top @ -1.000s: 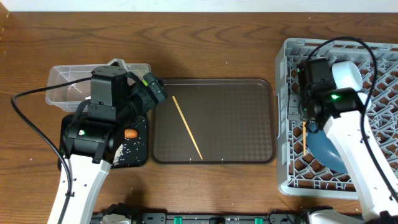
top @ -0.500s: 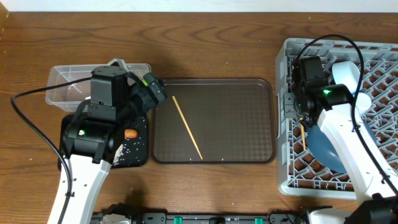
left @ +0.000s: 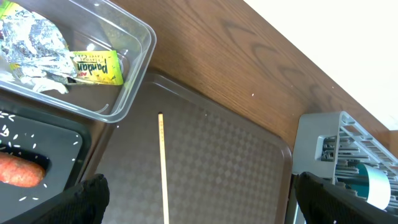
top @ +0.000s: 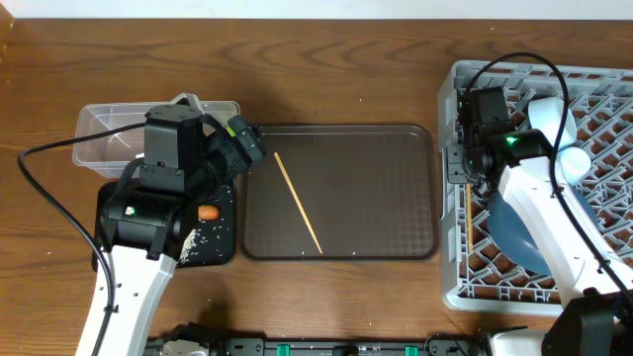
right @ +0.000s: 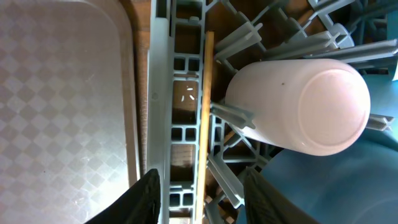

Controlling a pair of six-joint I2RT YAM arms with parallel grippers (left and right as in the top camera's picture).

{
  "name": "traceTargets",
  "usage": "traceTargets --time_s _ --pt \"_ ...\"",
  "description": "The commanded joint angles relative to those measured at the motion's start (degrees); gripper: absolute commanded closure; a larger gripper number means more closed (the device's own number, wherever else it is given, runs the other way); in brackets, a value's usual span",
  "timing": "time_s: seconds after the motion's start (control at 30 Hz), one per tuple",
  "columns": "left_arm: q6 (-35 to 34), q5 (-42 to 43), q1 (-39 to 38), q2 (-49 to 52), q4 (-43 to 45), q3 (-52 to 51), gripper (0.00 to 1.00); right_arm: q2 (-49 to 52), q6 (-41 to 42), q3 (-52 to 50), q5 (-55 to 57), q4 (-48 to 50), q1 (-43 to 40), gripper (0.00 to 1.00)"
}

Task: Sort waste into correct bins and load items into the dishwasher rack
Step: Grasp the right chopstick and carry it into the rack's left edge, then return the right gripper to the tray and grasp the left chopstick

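Right end effector (right: 202,184) parted around chopstick at rack wall

Right end effector: fingers stand partly apart, one either side of a thin wooden chopstick (right: 206,112). Neither finger visibly touches it; nothing gripped. The chopstick lies lengthwise inside the grey dishwasher rack (right: 158,93), close along the wall nearest the brown serving tray (top: 376,188).

Also in the rack – a pale pink cup (right: 305,106) tipped on its side over the prongs, just beside the chopstick; a light blue cup (top: 574,163) next to it; the blue plate (top: 514,235) partly under the right arm.

Left end effector (left: 202,180): spread wide, holding nothing, hanging above the far-left corner of the brown tray. A second chopstick (top: 297,203) lies diagonally on that tray, alone.

Bins, left side of the bench (top: 346,69) – the clear tub (left: 134,68) holds crumpled silver foil and the yellow-green wrapper (left: 96,67). The black tray (left: 56,137), touching the tub's near side, holds the orange sausage piece (top: 208,212) and scattered rice grains (top: 198,240).
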Motion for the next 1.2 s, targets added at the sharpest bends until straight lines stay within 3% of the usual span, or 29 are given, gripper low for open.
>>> traceTargets --time_s 0.0,0.17,0.57,0.7,1.17 --pt "0.96 -0.70 0.28 0.04 -0.02 0.66 0.02 -1.09 -0.02 2.89 -4.81 -0.39 0.07 0.58" --pt "0.98 -0.70 0.28 0.04 -0.02 0.66 0.02 -3.61 1.09 8.90 -16.65 -0.57 3.67 0.57" --pt "0.98 -0.70 0.28 0.04 -0.02 0.68 0.02 -2.14 10.88 9.51 -14.88 6.23 21.81 0.59" --pt "0.98 -0.70 0.28 0.04 -0.02 0.66 0.02 2.99 18.43 9.44 -9.84 7.69 26.53 0.59" --pt "0.96 -0.70 0.28 0.04 -0.02 0.68 0.02 23.21 19.34 9.46 -10.54 19.58 37.68 0.60"
